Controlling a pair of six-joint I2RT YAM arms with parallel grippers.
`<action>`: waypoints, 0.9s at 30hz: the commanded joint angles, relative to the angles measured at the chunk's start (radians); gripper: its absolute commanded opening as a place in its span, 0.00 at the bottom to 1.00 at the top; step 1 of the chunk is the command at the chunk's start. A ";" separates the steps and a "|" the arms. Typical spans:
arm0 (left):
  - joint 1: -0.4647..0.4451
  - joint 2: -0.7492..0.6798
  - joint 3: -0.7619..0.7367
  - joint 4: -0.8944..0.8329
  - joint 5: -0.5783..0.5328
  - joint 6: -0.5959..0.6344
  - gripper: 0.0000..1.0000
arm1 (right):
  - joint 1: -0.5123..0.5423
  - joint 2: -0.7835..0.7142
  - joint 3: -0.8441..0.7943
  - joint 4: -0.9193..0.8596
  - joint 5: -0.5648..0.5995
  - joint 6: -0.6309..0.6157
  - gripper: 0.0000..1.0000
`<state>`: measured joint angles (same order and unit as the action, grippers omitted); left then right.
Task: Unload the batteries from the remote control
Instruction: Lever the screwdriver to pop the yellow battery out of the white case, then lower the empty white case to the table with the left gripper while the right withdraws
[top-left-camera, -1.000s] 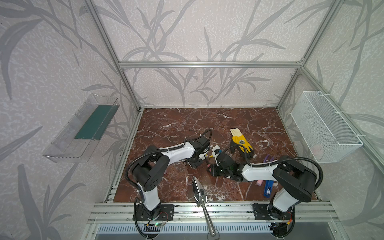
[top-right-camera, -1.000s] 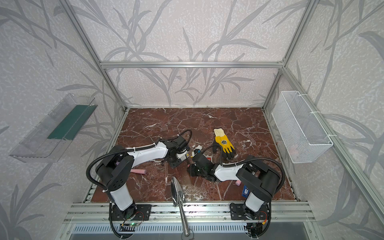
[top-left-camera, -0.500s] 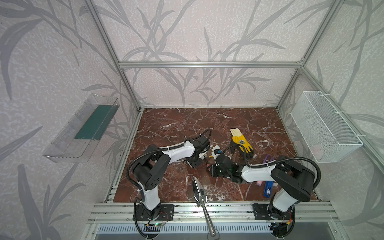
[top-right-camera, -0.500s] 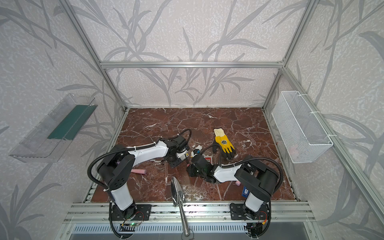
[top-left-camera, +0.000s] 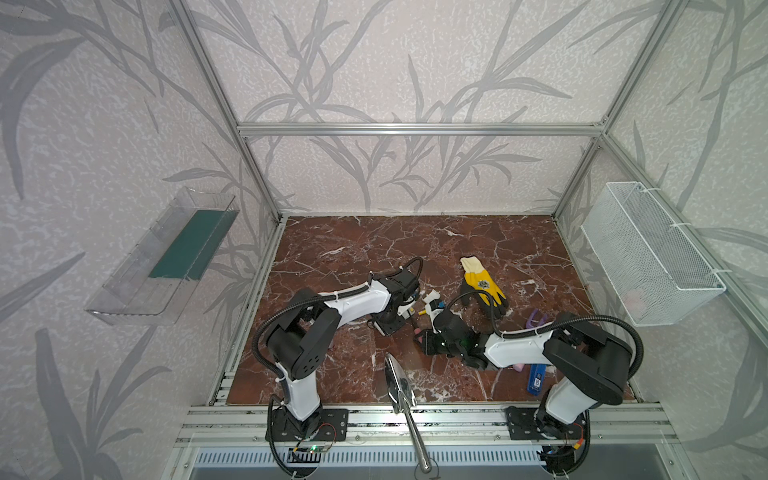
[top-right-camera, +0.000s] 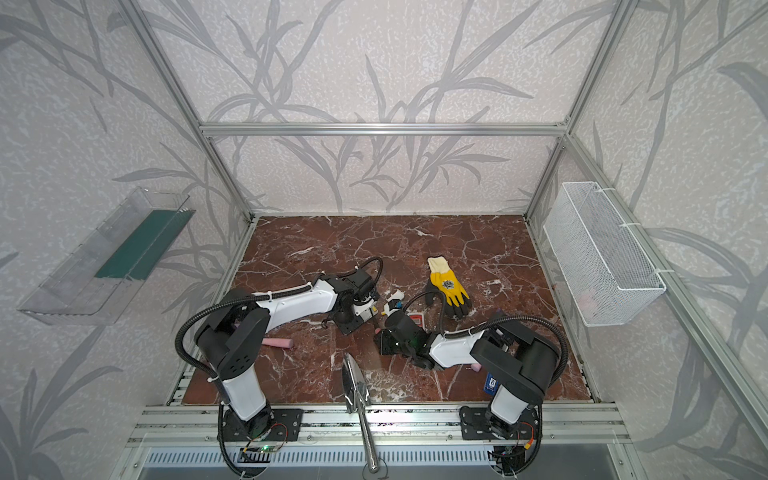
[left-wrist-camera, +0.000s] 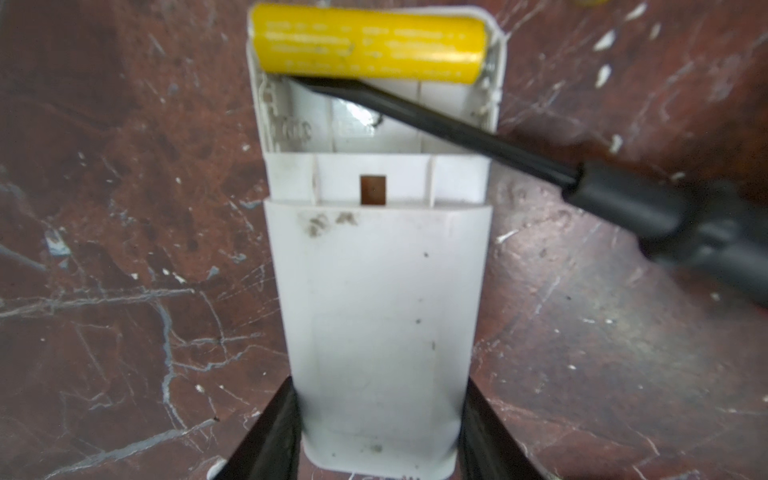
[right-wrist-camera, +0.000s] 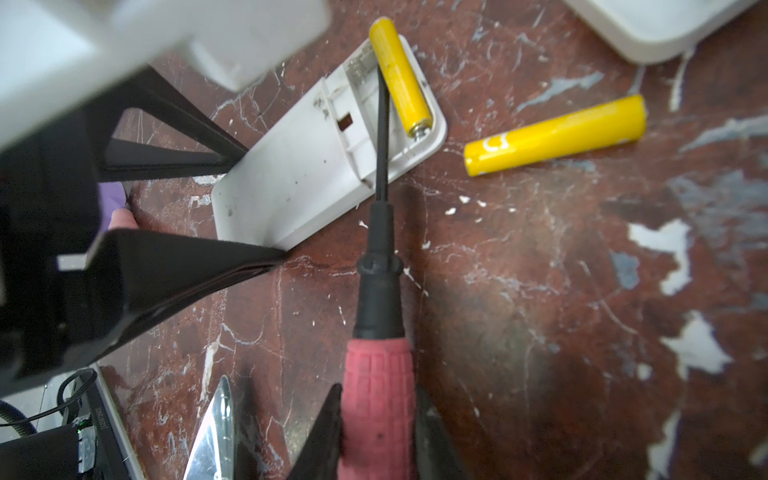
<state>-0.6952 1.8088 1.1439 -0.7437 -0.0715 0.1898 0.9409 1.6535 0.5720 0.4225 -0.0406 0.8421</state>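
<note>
Batteries are the target on a red-brown marble-patterned bench (top-left-camera: 415, 245), where two robot arms meet near the middle. A white plastic remote control (left-wrist-camera: 376, 291) lies flat, back up, with its battery cover off. The left claw (left-wrist-camera: 376, 436) stands about half open, clamped on the two long sides of the remote's closed end. The right claw (right-wrist-camera: 378, 436) is squeezed nearly shut on the pink ribbed handle of a black-shafted screwdriver (right-wrist-camera: 378, 374). One slim yellow cylindrical battery (left-wrist-camera: 370, 43) sits in the outermost slot, its long axis crosswise to the remote; the nearer slot is empty. This battery lies straight ahead of the right claw, and the screwdriver tip touches its inner side, near the end away from the spring. A second yellow battery (right-wrist-camera: 555, 135) lies loose on the bench just beside the remote's open end. Compared with a second ago, both arms hold almost the same pose.
</note>
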 joint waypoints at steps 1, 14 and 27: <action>-0.001 0.012 0.024 -0.040 0.050 -0.003 0.24 | 0.001 0.034 -0.047 -0.139 0.059 0.025 0.00; -0.001 0.016 0.020 -0.024 0.078 -0.023 0.24 | 0.005 0.048 -0.063 -0.077 0.069 0.053 0.00; 0.016 0.012 0.010 -0.011 0.105 -0.027 0.24 | 0.009 0.043 -0.102 -0.020 0.064 0.061 0.00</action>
<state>-0.6788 1.8168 1.1450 -0.7376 -0.0158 0.1627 0.9485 1.6569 0.5194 0.5312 -0.0193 0.8925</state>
